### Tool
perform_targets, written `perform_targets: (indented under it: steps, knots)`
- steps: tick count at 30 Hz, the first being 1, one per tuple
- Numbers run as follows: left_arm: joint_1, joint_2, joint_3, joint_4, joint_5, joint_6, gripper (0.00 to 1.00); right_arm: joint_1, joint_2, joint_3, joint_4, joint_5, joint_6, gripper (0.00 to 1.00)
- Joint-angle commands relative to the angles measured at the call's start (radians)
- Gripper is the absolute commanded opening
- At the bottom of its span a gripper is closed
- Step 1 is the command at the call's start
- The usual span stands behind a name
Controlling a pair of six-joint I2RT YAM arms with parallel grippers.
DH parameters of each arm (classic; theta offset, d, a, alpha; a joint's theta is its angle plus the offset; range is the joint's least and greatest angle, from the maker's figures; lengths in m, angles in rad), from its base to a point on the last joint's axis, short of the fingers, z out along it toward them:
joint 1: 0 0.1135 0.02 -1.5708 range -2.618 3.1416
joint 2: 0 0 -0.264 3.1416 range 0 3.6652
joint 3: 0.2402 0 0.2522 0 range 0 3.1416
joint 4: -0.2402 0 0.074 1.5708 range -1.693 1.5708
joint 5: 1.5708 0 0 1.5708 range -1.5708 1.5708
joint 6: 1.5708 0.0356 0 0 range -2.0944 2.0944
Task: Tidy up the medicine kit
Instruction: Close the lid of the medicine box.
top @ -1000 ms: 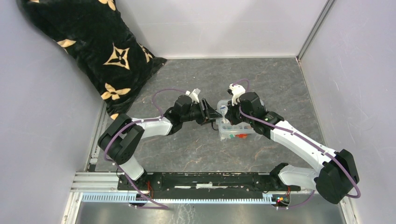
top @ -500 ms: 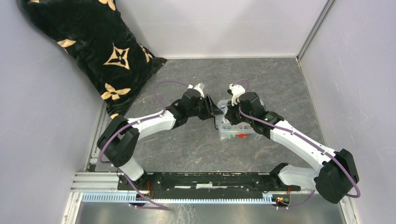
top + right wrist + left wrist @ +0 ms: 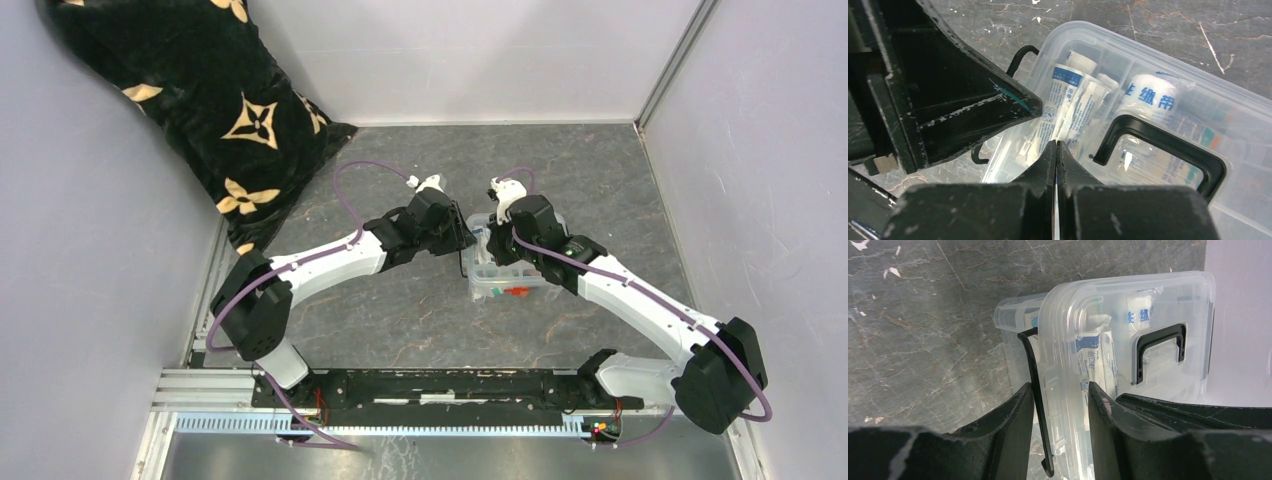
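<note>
The medicine kit point(image 3: 507, 280), a clear box with its lid point(image 3: 1128, 315) on, sits mid-table. White tubes point(image 3: 1068, 100) show through the lid beside its black handle point(image 3: 1160, 352). My left gripper point(image 3: 463, 240) is at the kit's left end. Its jaws point(image 3: 1061, 390) stand partly apart. The swung-out black side clip point(image 3: 1034, 385) lies against the outer finger, and the inner finger point(image 3: 1103, 410) rests over the lid. My right gripper point(image 3: 1056, 145) is shut and empty, its tips down on the lid near the handle point(image 3: 1158, 145).
A black pillow with gold flowers point(image 3: 190, 90) leans in the far left corner. Grey walls close in the marbled tabletop point(image 3: 420, 320) on three sides. The two arms meet over the kit, and the left fingers point(image 3: 973, 110) fill the right wrist view's left side.
My left arm has stayed at the kit's left end and its jaws have narrowed around the side clip. The right arm and kit have stayed put.
</note>
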Motion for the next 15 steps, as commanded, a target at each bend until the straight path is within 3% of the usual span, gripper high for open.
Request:
perform_targets:
  steps: [1, 15]
  knots:
    - [-0.011, 0.054, 0.012, -0.206, -0.158, 0.117, 0.41, -0.001, 0.022, 0.023, -0.13, 0.113, -0.017, 0.0]
    - [-0.051, 0.072, 0.065, -0.305, -0.227, 0.125, 0.42, -0.001, 0.038, -0.011, -0.091, 0.057, -0.009, 0.0]
